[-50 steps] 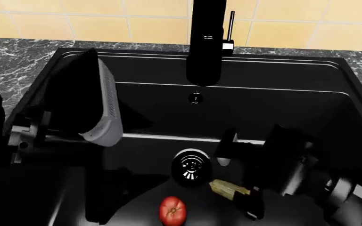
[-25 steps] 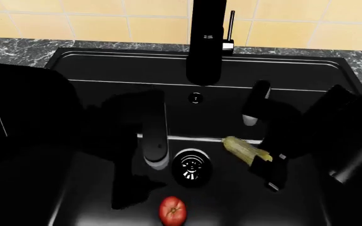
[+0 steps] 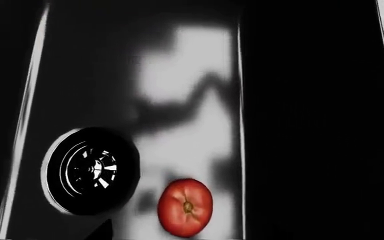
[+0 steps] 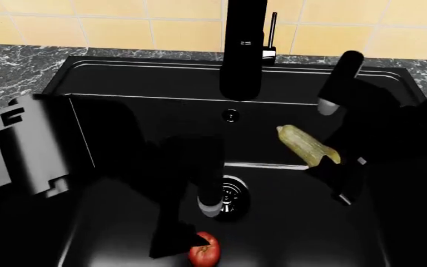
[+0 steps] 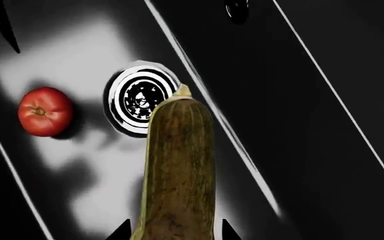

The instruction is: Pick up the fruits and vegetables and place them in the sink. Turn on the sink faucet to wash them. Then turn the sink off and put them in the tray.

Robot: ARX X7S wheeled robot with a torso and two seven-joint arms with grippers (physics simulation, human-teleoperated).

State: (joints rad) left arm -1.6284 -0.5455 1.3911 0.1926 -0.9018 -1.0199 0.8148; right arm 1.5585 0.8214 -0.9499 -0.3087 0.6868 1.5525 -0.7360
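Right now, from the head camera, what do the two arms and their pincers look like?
Both arms are mostly matte black and blocky. The left arm carries a light grey panel with notched edges. Each pincer has long black fingers with pale grey tips: left pincer, right pincer. No cables or readable markings show.

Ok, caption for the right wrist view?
Right tool lifts the zucchini above the black sink, tomato resting beside the drain.

Right hand closed, raised — left hand seemingly open, low.
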